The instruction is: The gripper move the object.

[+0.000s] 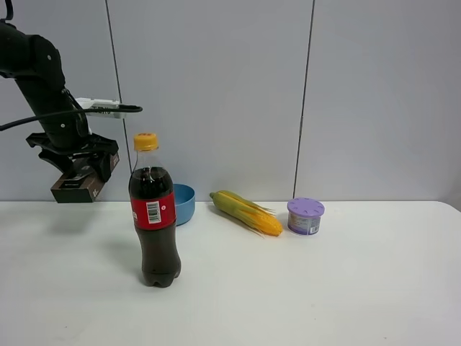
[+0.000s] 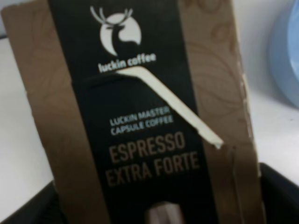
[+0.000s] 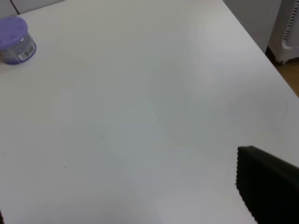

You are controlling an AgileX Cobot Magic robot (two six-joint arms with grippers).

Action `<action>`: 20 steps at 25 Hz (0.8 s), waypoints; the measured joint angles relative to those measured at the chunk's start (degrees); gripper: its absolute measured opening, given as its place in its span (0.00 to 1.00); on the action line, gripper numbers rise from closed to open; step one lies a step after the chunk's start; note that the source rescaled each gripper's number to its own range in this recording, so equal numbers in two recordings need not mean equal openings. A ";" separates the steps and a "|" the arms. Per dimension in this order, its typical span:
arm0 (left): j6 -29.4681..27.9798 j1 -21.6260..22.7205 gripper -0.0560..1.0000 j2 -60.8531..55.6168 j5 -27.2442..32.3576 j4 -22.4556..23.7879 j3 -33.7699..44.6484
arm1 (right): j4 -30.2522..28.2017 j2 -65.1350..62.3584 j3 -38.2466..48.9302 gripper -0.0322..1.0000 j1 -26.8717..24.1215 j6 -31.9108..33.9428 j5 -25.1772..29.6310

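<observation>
My left gripper [image 1: 78, 173] is shut on the object, a flat dark brown-black box [image 1: 75, 189], and holds it in the air at the far left, well above the table and left of the cola bottle. In the left wrist view the box [image 2: 140, 116] fills the frame, with a white deer logo and "luckin coffee" lettering; black fingers [image 2: 280, 196] show at its lower corners. My right gripper [image 3: 131, 205] is out of the exterior high view. Its wrist view shows one black finger [image 3: 268, 186] over bare table, with nothing held.
A cola bottle [image 1: 152, 216] with a yellow cap stands front left of centre. A blue bowl [image 1: 184, 203] sits behind it. A yellow corn cob [image 1: 246, 213] and a purple-lidded tub [image 1: 305, 216] lie to the right on the white table [image 1: 324, 288]. The tub [image 3: 16, 39] also shows in the right wrist view.
</observation>
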 joint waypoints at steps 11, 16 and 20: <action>0.22 0.00 0.13 2.54 -5.42 -1.03 0.00 | 0.00 0.00 0.00 1.00 0.00 0.00 0.00; 0.36 -0.19 0.13 4.12 -5.92 -1.43 0.00 | 0.00 0.00 0.00 1.00 0.00 0.00 0.00; 0.36 -0.49 0.13 5.24 -6.52 -1.57 0.00 | 0.00 0.00 0.00 1.00 0.00 0.00 0.00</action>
